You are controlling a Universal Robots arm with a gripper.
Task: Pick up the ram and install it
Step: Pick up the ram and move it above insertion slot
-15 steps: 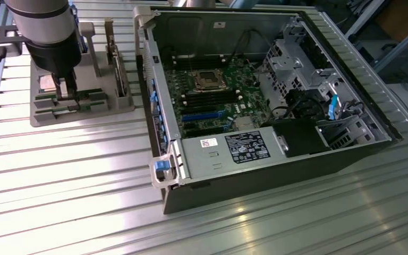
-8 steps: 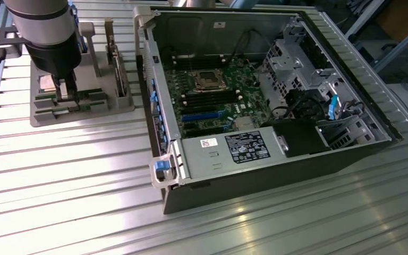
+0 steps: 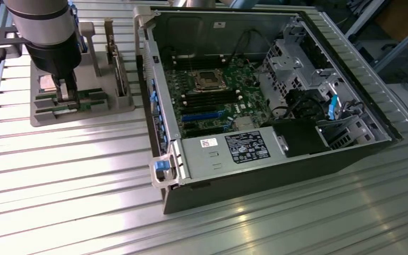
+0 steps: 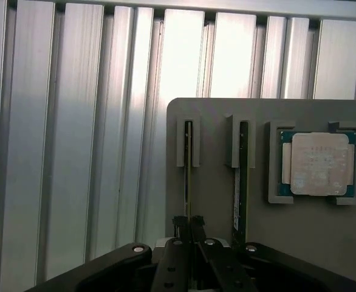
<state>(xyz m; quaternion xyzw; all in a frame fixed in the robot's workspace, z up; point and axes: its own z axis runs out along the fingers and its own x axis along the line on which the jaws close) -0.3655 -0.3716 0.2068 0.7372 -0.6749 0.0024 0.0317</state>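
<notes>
Two thin green sticks stand on edge in slots of a grey holder [image 4: 214, 201]. In the wrist view my gripper [image 4: 188, 224] is shut on the ram [image 4: 188, 170], one dark finger pressed to each side of its middle. The other stick [image 4: 240, 182] sits free in the neighbouring slot. From the exterior view the gripper [image 3: 66, 98] reaches straight down into the holder [image 3: 83, 114] at the exterior view's left, and a bit of green board [image 3: 85, 100] shows beside the fingers.
A square silver CPU chip [image 4: 321, 163] lies in a pocket of the holder. The open computer case [image 3: 261, 106] lies at the exterior view's right, with dark memory slots [image 3: 204, 98] on its motherboard and a power supply [image 3: 232, 149] near the front. Ribbed metal table [image 3: 62, 170] all around.
</notes>
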